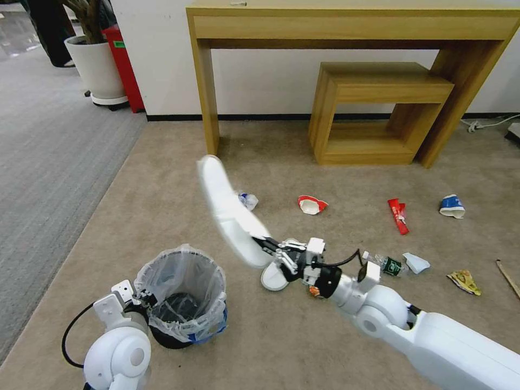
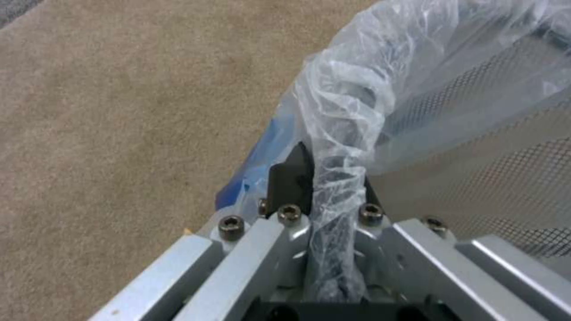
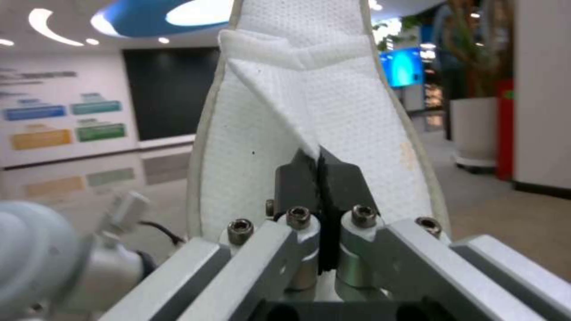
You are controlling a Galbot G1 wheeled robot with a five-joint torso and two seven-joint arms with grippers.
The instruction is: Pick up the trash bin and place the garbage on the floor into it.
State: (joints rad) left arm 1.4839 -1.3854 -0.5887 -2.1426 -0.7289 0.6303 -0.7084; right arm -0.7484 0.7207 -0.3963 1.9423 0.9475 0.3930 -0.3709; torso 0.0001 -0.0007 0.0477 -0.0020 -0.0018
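My right tool (image 3: pixel 321 178) is pinched fully closed on the folded edge of a white, dimple-textured cloth slipper (image 3: pixel 309 116), its dark pads meeting with only that thin fabric between them. In the head view my right tool (image 1: pixel 273 247) holds the slipper (image 1: pixel 227 208) clear of the floor, angled up and to the far left, just right of the bin. I judge the slipper light, soft and floppy; a pinch at one end lets the long sole swing, so the hold should stay firm on the doubled fabric, not on a single layer.

My left tool (image 2: pixel 324 178) is clamped shut on the rim of the small round black mesh trash bin lined with a crinkly translucent white plastic bag (image 1: pixel 181 295), the liner bunched between the pads. The liner looks slippery, so the stiff rim under it is the proper hold. The bin sits at the near left.

A second white slipper (image 1: pixel 273 277) lies under my right wrist. Farther right on the beige-brown carpet floor (image 1: pixel 162 189) lie a crushed red-and-white paper cup (image 1: pixel 311 204), a red wrapper (image 1: pixel 398 215), a blue-and-white cup (image 1: pixel 452 206), a small bottle (image 1: pixel 389 265) and a yellow wrapper (image 1: pixel 463 281).
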